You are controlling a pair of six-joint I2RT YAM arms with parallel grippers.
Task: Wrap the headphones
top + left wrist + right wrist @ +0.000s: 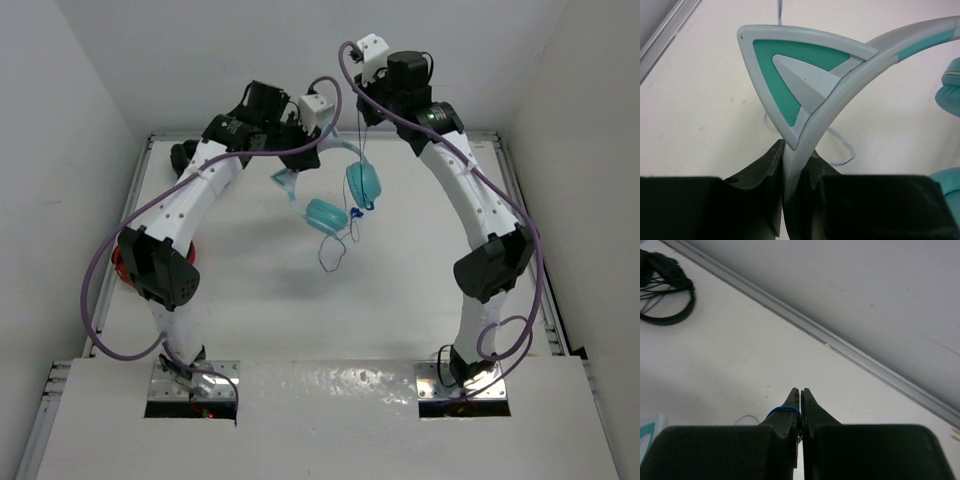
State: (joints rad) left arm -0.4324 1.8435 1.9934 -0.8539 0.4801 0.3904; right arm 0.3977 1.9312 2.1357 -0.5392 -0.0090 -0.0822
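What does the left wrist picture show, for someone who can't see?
The left gripper pinches the headphones by their pale headband, just below a teal cat ear. Teal ear cups show at the right; a thin blue cable loops behind.

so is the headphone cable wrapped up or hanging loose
Hanging loose: from above, the cable dangles in a slack loop below the headphones, not wound round them. The right end effector pinches one strand.
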